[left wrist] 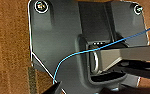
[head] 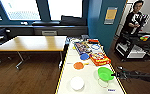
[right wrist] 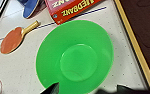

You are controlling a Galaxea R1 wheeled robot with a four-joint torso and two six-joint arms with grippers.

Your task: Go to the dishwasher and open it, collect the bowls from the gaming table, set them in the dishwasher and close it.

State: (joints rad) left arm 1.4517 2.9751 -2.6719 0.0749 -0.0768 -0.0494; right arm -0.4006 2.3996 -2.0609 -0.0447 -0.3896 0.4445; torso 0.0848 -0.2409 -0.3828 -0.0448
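Observation:
The gaming table (head: 66,75) is long and white with yellow edge trim, and runs away from me. The lime green bowl (head: 106,73) sits near its right edge and looks large in the right wrist view (right wrist: 74,58). My right gripper (head: 115,74) reaches in from the right and meets the bowl's rim. Further along the table lie an orange round thing (head: 78,65) and a blue round thing (head: 84,56). The right wrist view shows a wooden handle on the orange one (right wrist: 12,40). My left gripper (left wrist: 56,88) is a dark sliver above brown floor.
A red game box (head: 99,58) lies just beyond the green bowl. A white dish (head: 77,83) and a thin circle marked on the table are close to me. A wood-topped table (head: 31,43) stands to the left. A person (head: 136,17) stands by a black cart (head: 133,47) at the back right.

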